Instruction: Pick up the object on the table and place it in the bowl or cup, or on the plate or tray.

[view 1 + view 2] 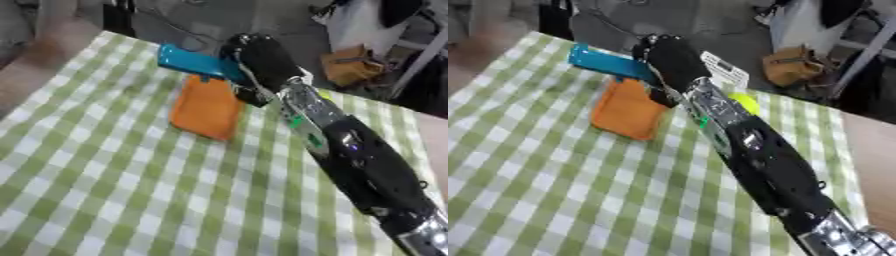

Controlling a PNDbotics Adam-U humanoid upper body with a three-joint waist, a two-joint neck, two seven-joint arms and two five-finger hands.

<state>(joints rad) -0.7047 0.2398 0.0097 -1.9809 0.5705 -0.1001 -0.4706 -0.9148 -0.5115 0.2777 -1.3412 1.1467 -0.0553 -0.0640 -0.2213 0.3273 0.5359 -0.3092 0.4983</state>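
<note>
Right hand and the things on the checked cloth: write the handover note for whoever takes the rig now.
Right hand: reached out to the far edge of the table, its fingers gripping the inner end of the blue flat object.
Left hand: not in view.
Things: the blue object is held up off the table, near the orange tray. A small yellow-green thing shows beside the arm.
Done: nothing lies on the tray yet.
Left: set the blue object on the tray.
</note>
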